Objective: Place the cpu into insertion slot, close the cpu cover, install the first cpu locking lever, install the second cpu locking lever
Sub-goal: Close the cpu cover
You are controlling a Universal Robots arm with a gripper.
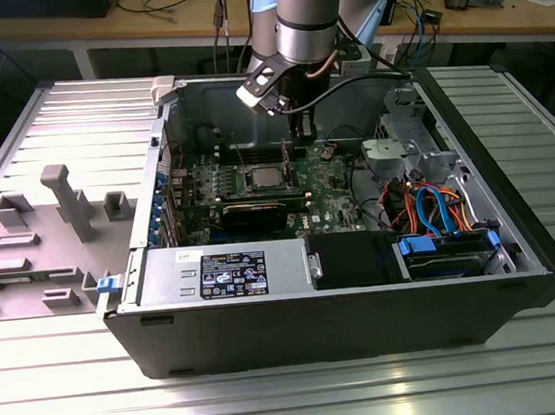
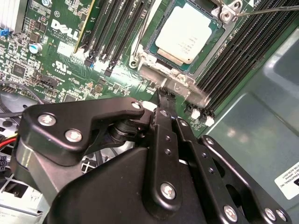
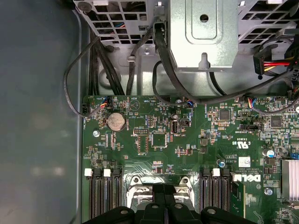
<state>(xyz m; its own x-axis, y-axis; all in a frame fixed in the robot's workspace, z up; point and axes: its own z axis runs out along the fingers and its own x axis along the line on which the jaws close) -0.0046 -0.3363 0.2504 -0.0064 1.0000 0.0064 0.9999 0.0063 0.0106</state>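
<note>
Gripper (image 2: pixel 163 95) closed, empty, near chip (image 2: pixel 187 30) at upper middle of second wrist view | risk: it slips off thin lever (image 2: pixel 268 8), gouges board (image 2: pixel 60 56).

Open computer case (image 1: pixel 345 327) before me.
I see its power supply (image 1: pixel 225 274), orange and blue cables (image 1: pixel 436 205), a coin cell battery (image 3: pixel 116 121).

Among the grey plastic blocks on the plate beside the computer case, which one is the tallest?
The narrow upright post; it rises well above the low blocks around it.
</note>
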